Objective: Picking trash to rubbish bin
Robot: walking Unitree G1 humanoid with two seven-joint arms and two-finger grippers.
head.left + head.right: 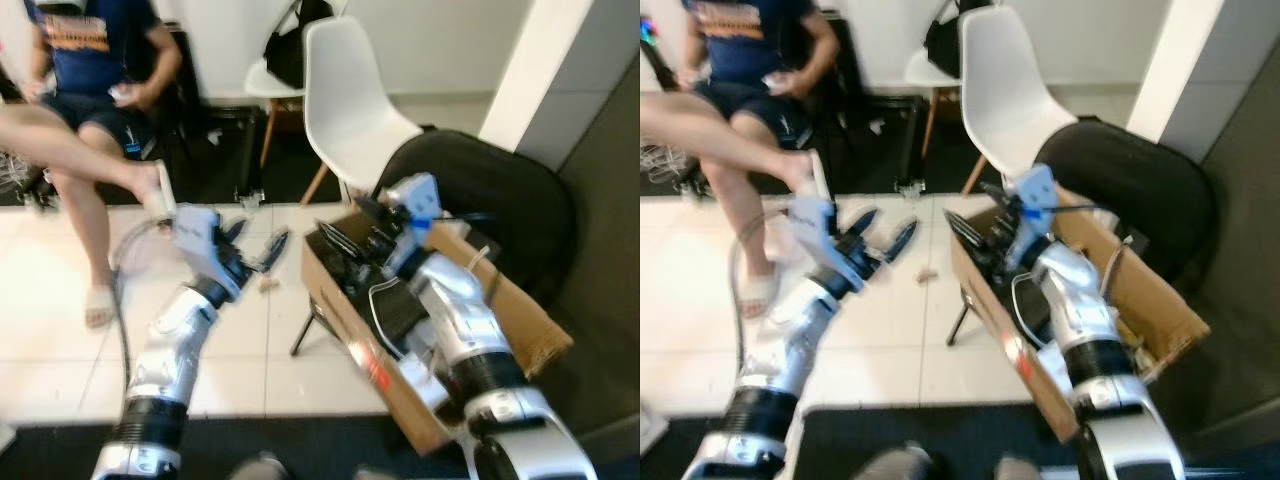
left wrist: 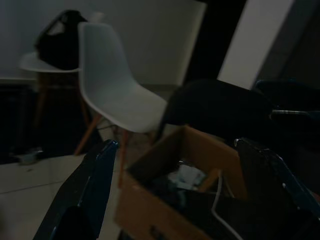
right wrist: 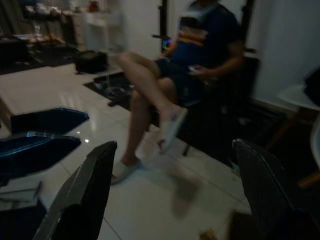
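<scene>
A seated person [image 1: 95, 90], head cut off by the frame, sits beyond the left gripper [image 1: 258, 247], whose fingers are spread over the tiles. Just past its tips lies a small blurred scrap [image 1: 266, 284]. The right gripper [image 3: 175, 190], also spread, hangs over the cardboard box [image 1: 520, 320].

Matt brown corrugated cardboard box [image 1: 520, 310]; smooth white moulded plastic chair [image 1: 350, 100] on wooden legs; glossy white tiled floor [image 1: 60, 340].
</scene>
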